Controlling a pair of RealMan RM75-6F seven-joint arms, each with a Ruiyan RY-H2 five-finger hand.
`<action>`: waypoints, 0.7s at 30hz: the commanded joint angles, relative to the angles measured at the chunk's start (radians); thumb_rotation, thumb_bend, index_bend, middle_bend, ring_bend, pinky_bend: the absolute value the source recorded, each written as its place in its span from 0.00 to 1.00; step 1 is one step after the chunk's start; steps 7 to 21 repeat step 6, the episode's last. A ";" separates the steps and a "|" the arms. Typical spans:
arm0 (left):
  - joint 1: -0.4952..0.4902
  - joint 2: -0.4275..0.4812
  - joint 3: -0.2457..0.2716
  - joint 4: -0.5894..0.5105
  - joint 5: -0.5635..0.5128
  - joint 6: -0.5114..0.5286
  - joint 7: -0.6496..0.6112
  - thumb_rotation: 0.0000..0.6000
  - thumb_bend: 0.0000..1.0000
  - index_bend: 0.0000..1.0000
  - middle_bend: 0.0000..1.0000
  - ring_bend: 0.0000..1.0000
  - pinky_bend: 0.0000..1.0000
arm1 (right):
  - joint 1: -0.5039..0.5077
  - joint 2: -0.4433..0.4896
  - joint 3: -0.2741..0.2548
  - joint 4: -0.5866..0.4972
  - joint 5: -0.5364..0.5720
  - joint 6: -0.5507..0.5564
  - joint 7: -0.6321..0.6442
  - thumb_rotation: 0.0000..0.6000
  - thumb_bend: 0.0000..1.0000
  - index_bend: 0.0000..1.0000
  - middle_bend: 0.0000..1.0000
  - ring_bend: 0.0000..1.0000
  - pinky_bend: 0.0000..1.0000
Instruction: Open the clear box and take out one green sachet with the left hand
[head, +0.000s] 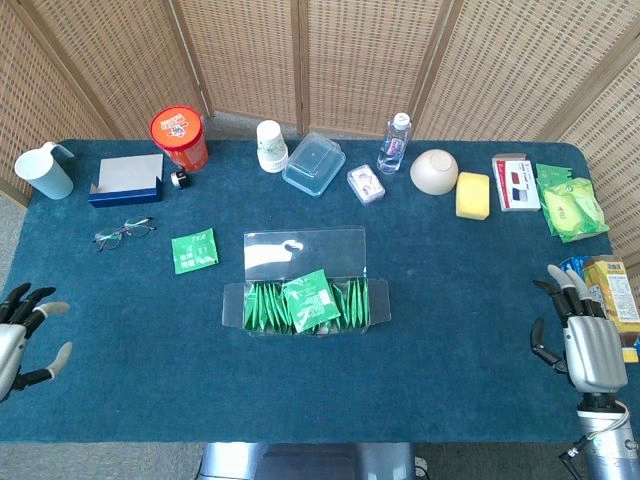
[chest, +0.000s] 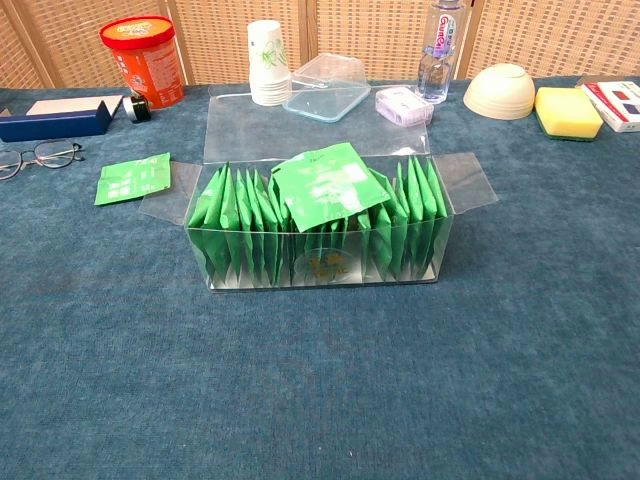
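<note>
The clear box (head: 305, 303) (chest: 316, 272) stands mid-table with its lid (head: 304, 252) folded back flat. Several green sachets stand upright inside, and one sachet (head: 311, 299) (chest: 328, 186) lies tilted on top of them. A single green sachet (head: 195, 250) (chest: 133, 179) lies flat on the blue cloth to the left of the box. My left hand (head: 18, 338) hangs at the far left edge near the table's front, fingers spread, holding nothing. My right hand (head: 584, 341) is at the front right corner, fingers apart and empty. Neither hand shows in the chest view.
Glasses (head: 122, 234) lie left of the loose sachet. Along the back: a blue box (head: 124, 182), red tub (head: 179, 137), paper cups (head: 271, 146), plastic container (head: 313, 164), bottle (head: 394, 143), bowl (head: 433, 171), yellow sponge (head: 473, 195). A mug (head: 43, 172) stands far left; green packs (head: 570, 203) far right.
</note>
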 joint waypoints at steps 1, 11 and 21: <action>0.012 0.000 -0.006 -0.010 0.001 0.013 -0.002 0.76 0.36 0.27 0.15 0.00 0.16 | 0.003 -0.004 -0.003 -0.001 -0.004 -0.001 0.001 0.78 0.66 0.20 0.11 0.06 0.20; 0.026 -0.020 -0.020 -0.012 0.014 0.022 0.029 0.77 0.36 0.27 0.15 0.00 0.16 | 0.005 -0.007 -0.010 -0.004 -0.009 0.001 -0.006 0.78 0.67 0.20 0.11 0.06 0.20; 0.026 -0.020 -0.020 -0.012 0.014 0.022 0.029 0.77 0.36 0.27 0.15 0.00 0.16 | 0.005 -0.007 -0.010 -0.004 -0.009 0.001 -0.006 0.78 0.67 0.20 0.11 0.06 0.20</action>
